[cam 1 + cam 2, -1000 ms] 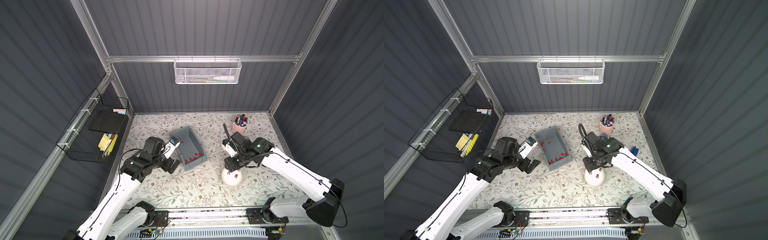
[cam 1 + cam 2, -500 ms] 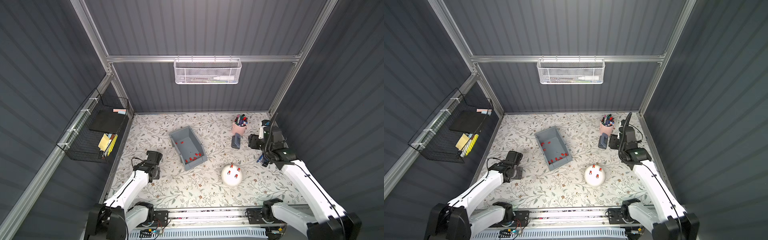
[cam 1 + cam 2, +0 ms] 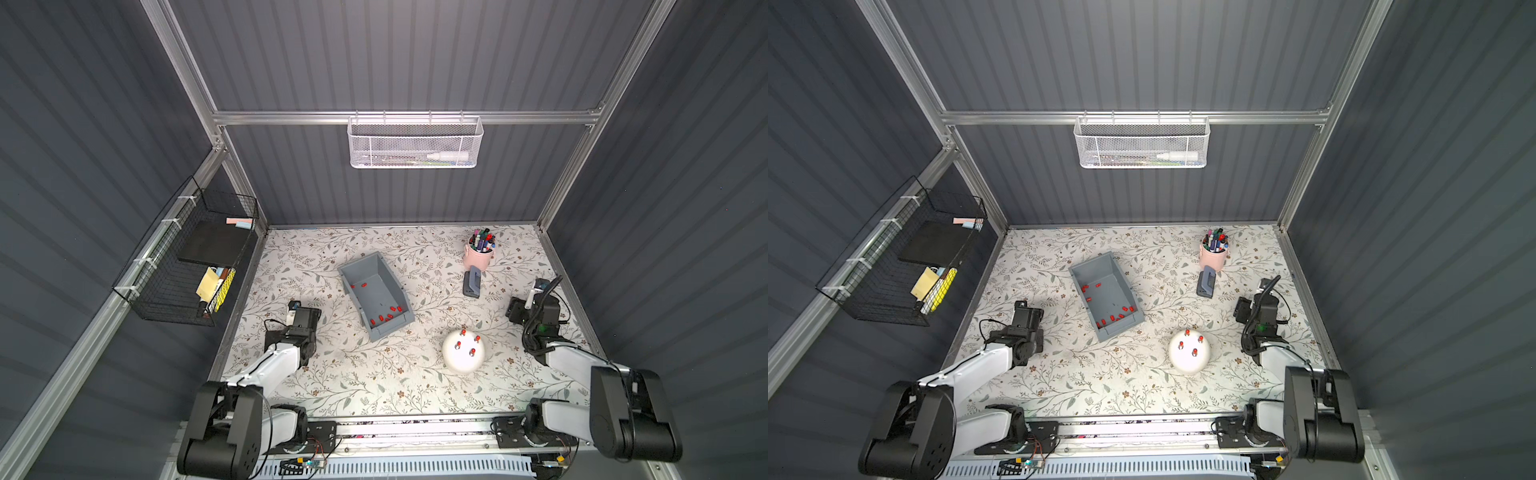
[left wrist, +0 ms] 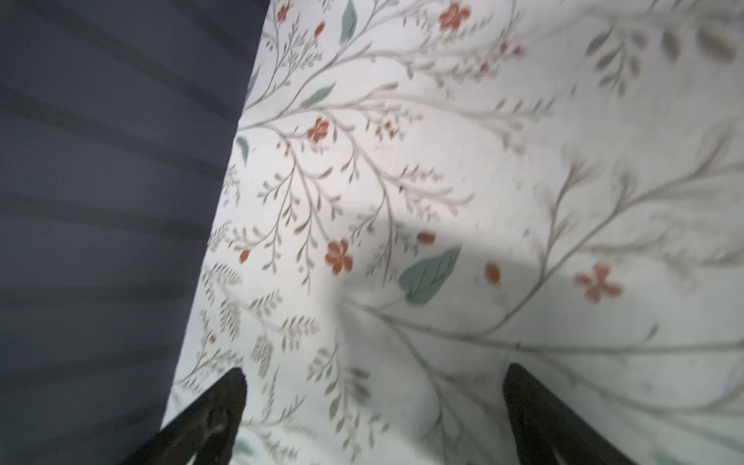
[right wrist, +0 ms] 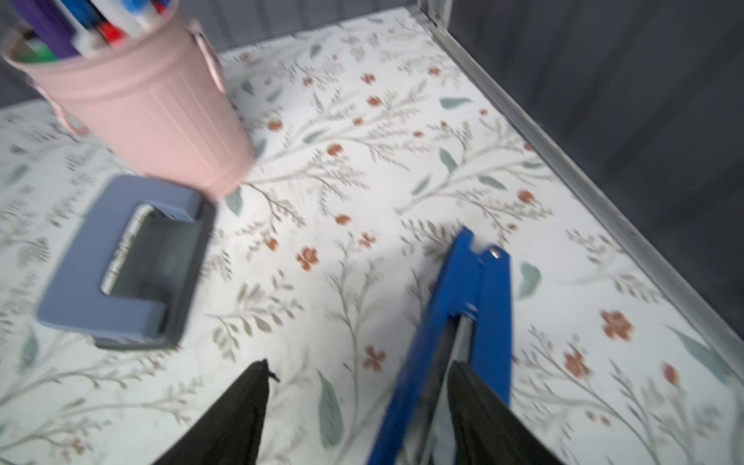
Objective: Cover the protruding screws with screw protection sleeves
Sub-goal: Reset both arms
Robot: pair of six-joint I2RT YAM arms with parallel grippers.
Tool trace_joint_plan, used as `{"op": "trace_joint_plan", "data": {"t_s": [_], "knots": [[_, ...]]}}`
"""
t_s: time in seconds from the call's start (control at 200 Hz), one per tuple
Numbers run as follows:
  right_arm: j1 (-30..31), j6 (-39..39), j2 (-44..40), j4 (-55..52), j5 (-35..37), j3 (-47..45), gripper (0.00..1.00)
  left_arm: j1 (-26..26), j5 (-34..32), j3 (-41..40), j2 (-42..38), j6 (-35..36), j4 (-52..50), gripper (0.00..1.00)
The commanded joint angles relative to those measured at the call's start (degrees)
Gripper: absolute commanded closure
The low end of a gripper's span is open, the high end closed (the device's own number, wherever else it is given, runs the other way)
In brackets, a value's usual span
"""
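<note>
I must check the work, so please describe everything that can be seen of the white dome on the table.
The white dome is smooth, rounded and glossy, like plastic or ceramic. It sits upright on the floral table cover, apart from the grey bin, nearer the robot's right side. Four small red sleeves stand on its upper face in a rough diamond; what they cover is too small to see. Besides these, only the cover touches it.

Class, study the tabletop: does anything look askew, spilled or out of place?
The grey plastic bin sits askew, diagonal to the edges of the floral table. Its loose red cylindrical caps lie inside; none looks spilled.
</note>
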Motion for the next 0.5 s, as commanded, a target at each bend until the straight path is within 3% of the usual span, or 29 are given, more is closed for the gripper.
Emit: {"op": "trace_joint_plan", "data": {"t_s": [0.0, 0.055, 0.135, 0.185, 0.25, 0.29, 0.31, 0.325, 0.365, 0.495], "knots": [[-0.73, -2.85, 4.04, 10.58, -13.4, 2.15, 0.27, 0.32, 19.34, -6.01, 6.19, 8.81, 8.36, 0.01], [-0.66, -3.67, 6.76, 14.1, -14.18, 1.62, 0.26, 1.2, 22.83, -7.14, 8.55, 9.47, 13.95, 0.01], [-0.74, -2.1, 13.44, 26.6, -8.47, -0.78, 0.24, 1.52, 25.17, -9.71, 12.92, 10.35, 22.32, 0.0], [-0.75, -2.28, 16.01, 30.39, -7.31, -0.83, 0.24, 1.49, 24.05, -11.26, 14.81, 12.48, 28.25, 0.01], [-0.68, -2.3, 13.2, 20.78, -6.96, 1.68, 0.22, 1.58, 23.8, -10.91, 12.84, 9.21, 23.19, 0.01], [-0.3, -0.97, 11.25, 13.89, -5.52, 3.39, 0.17, 1.6, 20.3, -10.12, 14.08, 8.19, 24.01, 0.01], [-0.06, -0.82, 11.05, 12.7, -4.84, 3.9, 0.04, 1.6, 18.83, -9.18, 14.43, 7.88, 23.52, 0.01], [0.1, -0.96, 11.41, 13.7, -4.63, 3.81, 0.01, 1.6, 17.0, -8.33, 14.45, 7.1, 21.41, 0.01], [0.22, -1.62, 12.6, 18.11, -4.84, 2.69, 0.01, 2.34, 16.3, -5.93, 13.84, 4.91, 14.03, 0.01], [0.49, -2.08, 11.89, 15.67, -4.9, 3.22, 0.01, 3.71, 17.42, -6.29, 13.76, 3.75, 14.73, 0.0]]}}
